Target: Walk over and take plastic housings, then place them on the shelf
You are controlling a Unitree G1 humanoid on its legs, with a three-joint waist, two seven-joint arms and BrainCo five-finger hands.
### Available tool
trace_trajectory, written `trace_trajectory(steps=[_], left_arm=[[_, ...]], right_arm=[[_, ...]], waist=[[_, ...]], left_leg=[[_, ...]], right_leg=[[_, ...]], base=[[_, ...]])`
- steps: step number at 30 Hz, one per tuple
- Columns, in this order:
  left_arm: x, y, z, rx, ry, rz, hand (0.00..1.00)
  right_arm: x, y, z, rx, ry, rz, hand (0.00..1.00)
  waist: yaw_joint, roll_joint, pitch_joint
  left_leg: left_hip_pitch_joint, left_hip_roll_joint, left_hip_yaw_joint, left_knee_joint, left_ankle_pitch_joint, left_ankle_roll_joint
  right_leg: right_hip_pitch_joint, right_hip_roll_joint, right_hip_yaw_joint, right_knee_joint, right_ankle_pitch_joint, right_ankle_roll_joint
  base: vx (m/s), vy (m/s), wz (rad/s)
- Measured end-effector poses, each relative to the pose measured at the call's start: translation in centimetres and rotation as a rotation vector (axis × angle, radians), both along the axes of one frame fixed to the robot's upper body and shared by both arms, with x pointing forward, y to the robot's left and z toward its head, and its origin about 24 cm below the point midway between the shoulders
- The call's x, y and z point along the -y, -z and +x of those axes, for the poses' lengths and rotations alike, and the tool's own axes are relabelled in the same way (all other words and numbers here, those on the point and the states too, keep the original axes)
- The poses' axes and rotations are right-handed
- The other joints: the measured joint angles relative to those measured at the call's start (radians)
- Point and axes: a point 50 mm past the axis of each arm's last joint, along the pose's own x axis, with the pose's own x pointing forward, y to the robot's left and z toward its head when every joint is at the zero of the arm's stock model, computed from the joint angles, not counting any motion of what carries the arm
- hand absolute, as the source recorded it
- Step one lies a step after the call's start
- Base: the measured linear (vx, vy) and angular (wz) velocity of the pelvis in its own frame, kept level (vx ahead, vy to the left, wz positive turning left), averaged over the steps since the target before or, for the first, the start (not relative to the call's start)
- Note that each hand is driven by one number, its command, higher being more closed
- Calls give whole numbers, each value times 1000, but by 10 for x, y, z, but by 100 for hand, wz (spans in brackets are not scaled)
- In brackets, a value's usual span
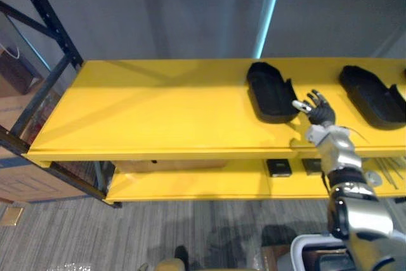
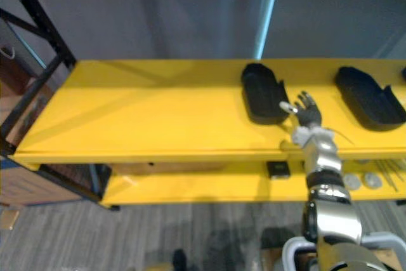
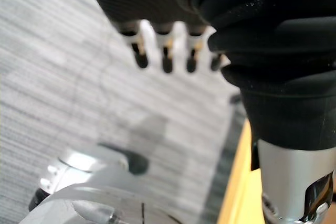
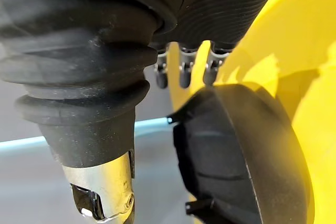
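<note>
Two black plastic housings lie on the yellow shelf (image 1: 158, 112), top level, well apart. The right hand (image 1: 319, 111) sits just beside the near corner of the left housing (image 1: 269, 90), fingers loosely spread, gripping nothing; thumb tip poss. touching its rim, hard to tell. The right housing (image 1: 371, 96) lies w/o contact. The left hand (image 3: 165, 51) hangs over the floor (image 3: 52, 77), fingers relaxed, empty.

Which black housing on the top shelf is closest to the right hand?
The left housing, just beside the right hand; the other housing lies farther right.
</note>
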Motion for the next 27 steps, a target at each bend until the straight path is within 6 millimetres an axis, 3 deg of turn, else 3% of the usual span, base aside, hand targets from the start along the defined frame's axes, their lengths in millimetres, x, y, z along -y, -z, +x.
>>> trace_trajectory(steps=[27], left_arm=[[0,-1,7,18,7,-2,0]], right_arm=[[-3,6,-1,-37,-25,-6,0]], waist=[[5,4,1]], left_leg=[[8,1,4,0,-3,-4]], right_leg=[[9,4,1,-6,-1,-2]], base=[[0,0,0]])
